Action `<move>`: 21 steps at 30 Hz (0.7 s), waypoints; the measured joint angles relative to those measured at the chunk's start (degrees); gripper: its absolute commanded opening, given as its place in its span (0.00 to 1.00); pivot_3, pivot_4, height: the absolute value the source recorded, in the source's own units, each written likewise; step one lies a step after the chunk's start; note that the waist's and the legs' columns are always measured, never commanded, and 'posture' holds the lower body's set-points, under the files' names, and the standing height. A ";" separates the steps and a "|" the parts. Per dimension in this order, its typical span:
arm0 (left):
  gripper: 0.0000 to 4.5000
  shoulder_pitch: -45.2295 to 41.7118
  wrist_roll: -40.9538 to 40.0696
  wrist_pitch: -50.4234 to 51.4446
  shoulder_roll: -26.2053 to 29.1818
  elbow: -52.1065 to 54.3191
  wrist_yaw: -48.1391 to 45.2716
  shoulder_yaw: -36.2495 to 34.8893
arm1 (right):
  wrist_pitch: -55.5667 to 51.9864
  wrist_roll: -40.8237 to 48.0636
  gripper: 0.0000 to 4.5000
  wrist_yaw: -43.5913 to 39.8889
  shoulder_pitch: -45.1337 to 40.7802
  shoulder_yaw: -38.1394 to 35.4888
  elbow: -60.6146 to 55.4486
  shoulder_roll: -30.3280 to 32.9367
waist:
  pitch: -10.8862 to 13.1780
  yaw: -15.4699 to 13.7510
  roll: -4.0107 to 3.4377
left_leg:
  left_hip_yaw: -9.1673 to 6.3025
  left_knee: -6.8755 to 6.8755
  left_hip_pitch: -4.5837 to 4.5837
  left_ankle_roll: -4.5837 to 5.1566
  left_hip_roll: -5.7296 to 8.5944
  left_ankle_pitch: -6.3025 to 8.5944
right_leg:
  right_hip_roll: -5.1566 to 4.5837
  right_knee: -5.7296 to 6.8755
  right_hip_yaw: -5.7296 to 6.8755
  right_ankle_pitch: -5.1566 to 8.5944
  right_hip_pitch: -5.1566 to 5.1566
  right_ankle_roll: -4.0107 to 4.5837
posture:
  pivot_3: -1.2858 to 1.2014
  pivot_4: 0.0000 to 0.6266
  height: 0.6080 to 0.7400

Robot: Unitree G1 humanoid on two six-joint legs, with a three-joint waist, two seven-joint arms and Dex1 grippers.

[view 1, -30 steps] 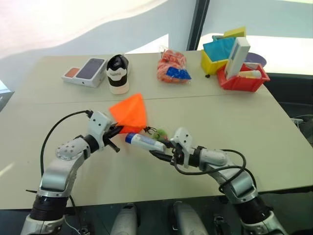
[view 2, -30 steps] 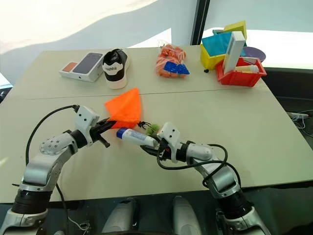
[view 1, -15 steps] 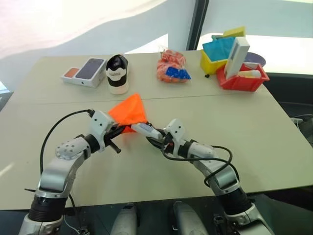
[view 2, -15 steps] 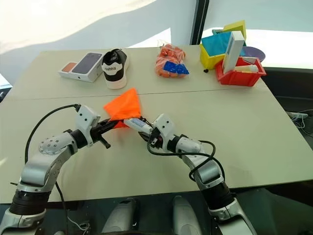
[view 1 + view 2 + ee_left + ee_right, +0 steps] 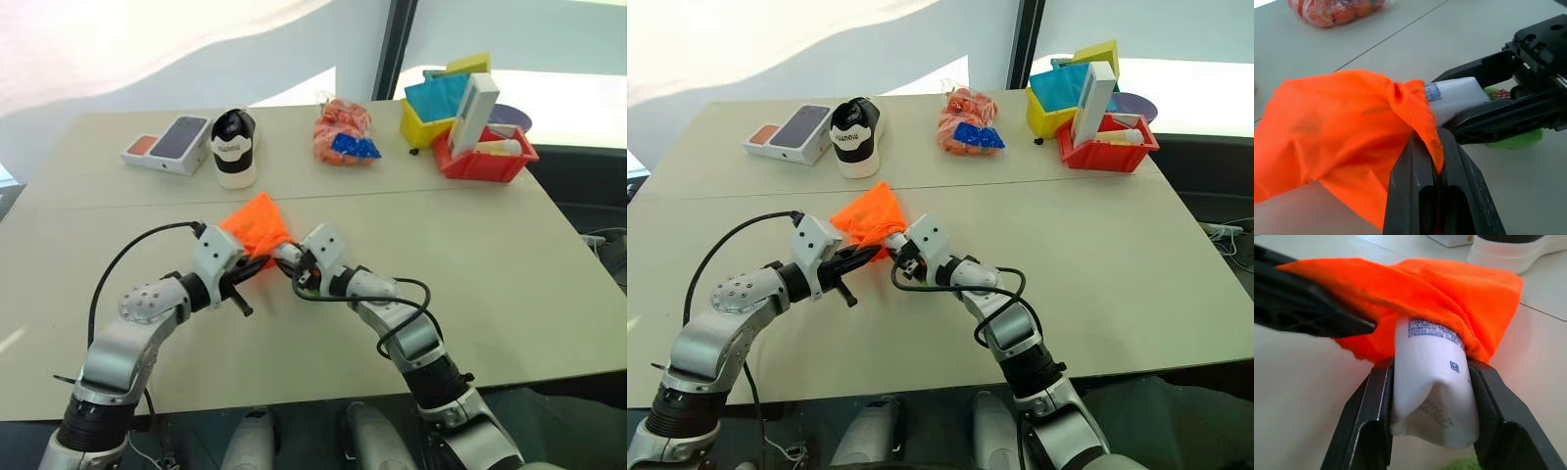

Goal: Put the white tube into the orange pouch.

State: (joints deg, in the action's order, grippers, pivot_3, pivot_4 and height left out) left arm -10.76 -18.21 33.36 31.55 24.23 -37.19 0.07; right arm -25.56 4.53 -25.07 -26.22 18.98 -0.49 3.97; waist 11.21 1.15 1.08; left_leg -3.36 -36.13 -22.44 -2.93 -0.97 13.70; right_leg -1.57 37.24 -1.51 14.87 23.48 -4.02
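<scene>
White tube front end: buried inside the orange pouch; cap not visible, crimped tail alone exposed.
Orange pouch mouth rim: partly pinched out of sight between the fingers of the left gripper.
Pouch in left wrist view: cut off at the left edge.
Green fuzzy loop: mostly covered by the right gripper's black finger; a sliver at the lower edge of the right wrist view.
Tube label print: too small to read.
Sneaker: cropped by the top edge, upper right.
Net bag of oranges: cut off at the upper left, blurred.
</scene>
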 measured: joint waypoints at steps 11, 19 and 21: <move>0.00 1.43 -3.26 2.40 1.01 2.44 -0.90 -0.30 | -1.15 -5.36 0.37 3.25 -8.24 2.52 7.56 -4.00 | 0.01 0.07 -0.01 | 0.00 0.01 0.00 0.00 0.00 0.00 | 0.01 0.02 -0.01 0.00 0.04 0.02 | 0.52 0.24 1.00; 0.00 4.37 -4.03 2.28 1.00 2.99 -1.22 -0.63 | -0.63 -6.57 0.94 -0.82 -8.12 3.23 7.52 -1.43 | 0.01 0.02 -0.01 | 0.00 0.01 0.00 0.00 0.00 0.00 | -0.01 0.02 0.00 0.04 0.03 0.10 | 0.52 0.24 1.00; 0.00 5.07 -5.96 2.35 0.39 3.07 -1.56 -1.02 | -0.88 -6.43 0.99 -2.06 -7.36 2.64 5.65 -0.07 | 0.01 0.01 -0.01 | 0.00 0.01 -0.01 0.00 0.00 0.00 | -0.01 0.01 -0.01 0.04 0.03 0.09 | 0.52 0.24 1.00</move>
State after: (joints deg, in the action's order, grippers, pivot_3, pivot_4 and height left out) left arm -5.69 -24.17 35.71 31.94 27.30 -38.76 -0.95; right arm -26.45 -1.90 -27.13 -33.57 21.62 5.17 3.89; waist 11.22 1.16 1.06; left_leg -3.36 -36.12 -22.45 -2.93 -0.98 13.70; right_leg -1.58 37.25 -1.52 14.91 23.51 -3.93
